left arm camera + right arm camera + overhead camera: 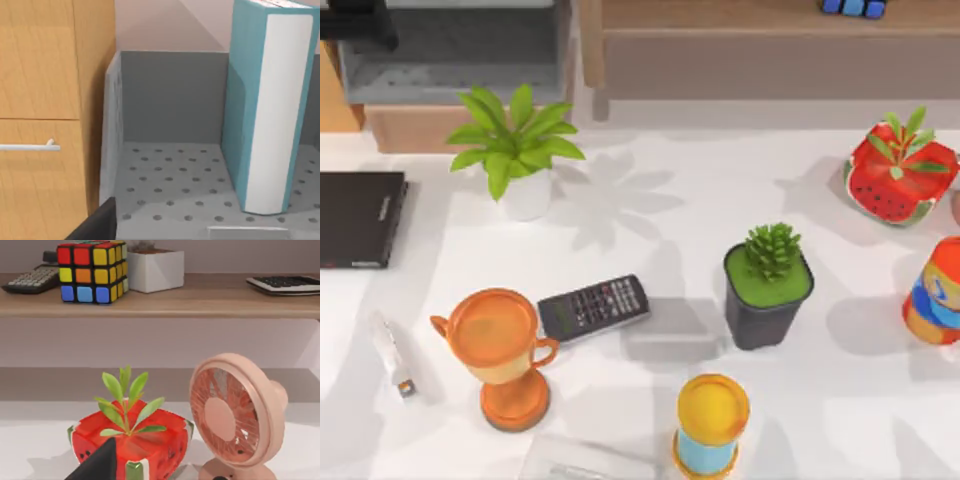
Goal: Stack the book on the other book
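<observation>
One tall teal-blue hardcover book (265, 115) stands upright just ahead of the left pincer on a grey perforated rack floor (170, 185); whether that pincer is apart or together I cannot tell. A clumsy side nudge could topple it. The thin flat black book (358, 218) lies farther off on the bench.

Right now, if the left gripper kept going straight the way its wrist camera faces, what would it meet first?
Probably the upright teal book standing in the grey perforated bin, or the bin's back wall beside it; depth is hard to judge.
</observation>
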Tool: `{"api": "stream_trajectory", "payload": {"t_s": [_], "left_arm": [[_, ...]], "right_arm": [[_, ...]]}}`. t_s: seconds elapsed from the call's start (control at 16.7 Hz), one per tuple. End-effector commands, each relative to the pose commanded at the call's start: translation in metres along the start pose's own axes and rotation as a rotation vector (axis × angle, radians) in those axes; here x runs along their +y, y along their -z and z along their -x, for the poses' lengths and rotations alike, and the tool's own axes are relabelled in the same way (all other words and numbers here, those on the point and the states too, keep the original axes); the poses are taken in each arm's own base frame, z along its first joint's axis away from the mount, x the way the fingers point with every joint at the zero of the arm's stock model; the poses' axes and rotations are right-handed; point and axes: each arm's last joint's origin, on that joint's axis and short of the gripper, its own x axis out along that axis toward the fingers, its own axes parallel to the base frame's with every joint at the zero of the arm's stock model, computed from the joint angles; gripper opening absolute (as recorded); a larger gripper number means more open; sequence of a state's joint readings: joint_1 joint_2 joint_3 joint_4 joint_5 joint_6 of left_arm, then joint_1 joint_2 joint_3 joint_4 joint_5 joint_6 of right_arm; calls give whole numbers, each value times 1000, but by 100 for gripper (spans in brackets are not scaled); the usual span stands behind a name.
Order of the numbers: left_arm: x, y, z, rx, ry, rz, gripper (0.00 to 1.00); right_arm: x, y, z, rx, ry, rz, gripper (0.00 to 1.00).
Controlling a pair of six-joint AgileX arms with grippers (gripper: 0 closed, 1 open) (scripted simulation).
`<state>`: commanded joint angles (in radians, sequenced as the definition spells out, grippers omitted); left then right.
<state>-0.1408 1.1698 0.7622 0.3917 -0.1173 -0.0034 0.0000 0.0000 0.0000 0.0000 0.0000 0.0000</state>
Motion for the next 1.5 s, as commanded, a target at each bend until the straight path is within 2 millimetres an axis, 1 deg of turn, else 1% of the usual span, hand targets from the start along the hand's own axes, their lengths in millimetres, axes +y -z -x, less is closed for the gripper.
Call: {"api": "stream_trajectory", "payload": {"t_s": [0.18, 0.3, 0.42, 0.54, 0.6, 0.72, 0.96, 1.08, 1.38, 1.5], "left_arm": [[-18, 14, -72, 36, 0, -5, 100], [-30, 28, -109, 42, 0, -6, 100], [-41, 40, -136, 33, 1, -5, 100], [-49, 47, -155, 12, 3, -1, 100], [-52, 48, -161, 0, 3, 1, 100], [-56, 49, -167, -13, 3, 4, 100], [-53, 49, -166, -9, 0, 3, 100], [-54, 49, -170, -11, 1, 3, 100], [-56, 49, -191, -13, 3, 4, 100], [-56, 49, -197, -13, 3, 4, 100]], "right_arm": [[0, 0, 0, 0, 0, 0, 100], [0, 0, 0, 0, 0, 0, 100], [0, 0, 0, 0, 0, 0, 100], [0, 0, 0, 0, 0, 0, 100], [0, 0, 0, 0, 0, 0, 100], [0, 0, 0, 0, 0, 0, 100], [0, 0, 0, 0, 0, 0, 100], [0, 0, 0, 0, 0, 0, 100], [0, 0, 0, 0, 0, 0, 100], [0, 0, 0, 0, 0, 0, 100]]}}
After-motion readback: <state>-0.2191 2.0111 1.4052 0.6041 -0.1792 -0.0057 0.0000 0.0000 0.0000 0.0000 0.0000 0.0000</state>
